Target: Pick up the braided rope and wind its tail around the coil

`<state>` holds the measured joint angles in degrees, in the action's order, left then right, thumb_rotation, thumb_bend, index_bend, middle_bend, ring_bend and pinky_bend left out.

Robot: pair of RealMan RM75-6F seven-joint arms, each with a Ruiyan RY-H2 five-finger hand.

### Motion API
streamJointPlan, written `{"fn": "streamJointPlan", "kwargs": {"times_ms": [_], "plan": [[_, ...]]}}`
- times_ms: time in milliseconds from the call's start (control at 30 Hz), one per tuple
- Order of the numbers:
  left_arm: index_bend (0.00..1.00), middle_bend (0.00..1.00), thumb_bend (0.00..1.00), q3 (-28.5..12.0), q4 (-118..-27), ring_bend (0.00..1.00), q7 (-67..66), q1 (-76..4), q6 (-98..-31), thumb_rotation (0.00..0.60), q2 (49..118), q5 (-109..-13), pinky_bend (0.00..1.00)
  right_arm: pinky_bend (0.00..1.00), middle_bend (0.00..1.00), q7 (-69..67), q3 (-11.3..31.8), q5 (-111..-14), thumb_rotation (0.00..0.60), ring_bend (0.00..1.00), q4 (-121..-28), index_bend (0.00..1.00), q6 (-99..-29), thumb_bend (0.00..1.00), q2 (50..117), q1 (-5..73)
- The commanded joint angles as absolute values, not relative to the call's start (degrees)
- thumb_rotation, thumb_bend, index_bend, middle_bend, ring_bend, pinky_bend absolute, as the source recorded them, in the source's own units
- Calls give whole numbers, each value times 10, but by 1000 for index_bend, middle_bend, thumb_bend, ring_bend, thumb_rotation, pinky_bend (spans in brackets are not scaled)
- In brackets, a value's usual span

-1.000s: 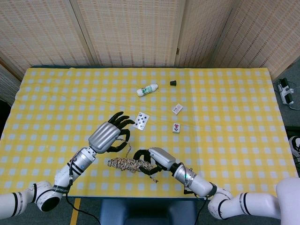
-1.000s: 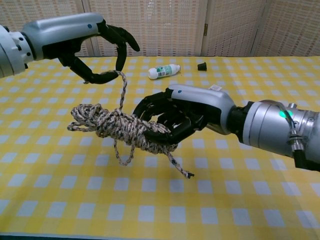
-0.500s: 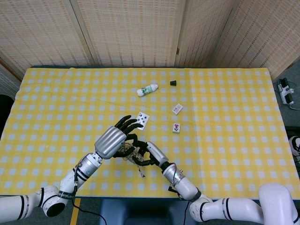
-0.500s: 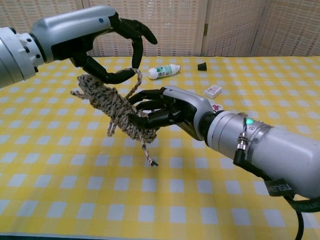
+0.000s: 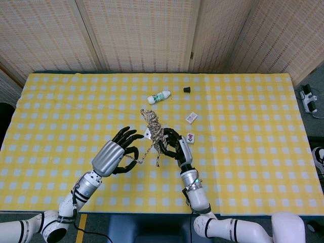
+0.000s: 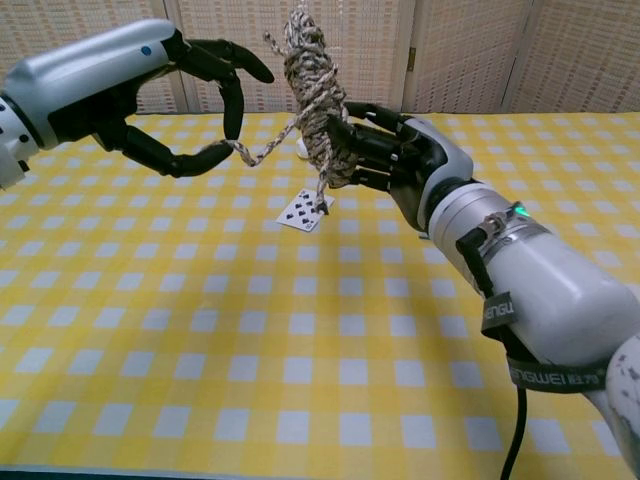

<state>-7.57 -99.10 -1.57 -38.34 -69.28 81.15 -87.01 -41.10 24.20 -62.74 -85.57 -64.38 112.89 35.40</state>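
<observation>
A staged test room: yellow-checked table (image 5: 253, 101), woven folding screens (image 5: 142, 35) behind, power strip (image 5: 309, 98) on floor.

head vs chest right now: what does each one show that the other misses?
Head only: the small white bottle, black cap and two small tiles.

Chest only: the playing card in plain sight.

Both: the left hand pinching the rope tail, and the right hand holding the rope coil upright.
</observation>
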Motion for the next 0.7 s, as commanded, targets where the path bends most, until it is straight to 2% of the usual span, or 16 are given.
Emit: {"fn": "streamJointPlan", "kwargs": {"times_ms": [33,267,367,700], "plan": [[620,200,470,-75,-988,109,-2,-378,-690,600,810,-861,0,550,676,-467,238,-694,600,728,-825,827,-675,783,1134,335],[620,200,470,-78,-983,109,29,-376,-671,600,802,-836,0,550,677,-544,218,-769,600,726,-805,831,-696,783,1111,323],[620,200,470,-82,-979,109,39,-374,-666,600,797,-826,0,550,676,-539,223,-791,600,726,-810,832,-689,783,1086,334],[620,200,470,-83,-998,109,69,-374,-640,600,771,-814,0,550,676,-511,181,-872,600,727,-810,831,-720,783,1032,339]]}}
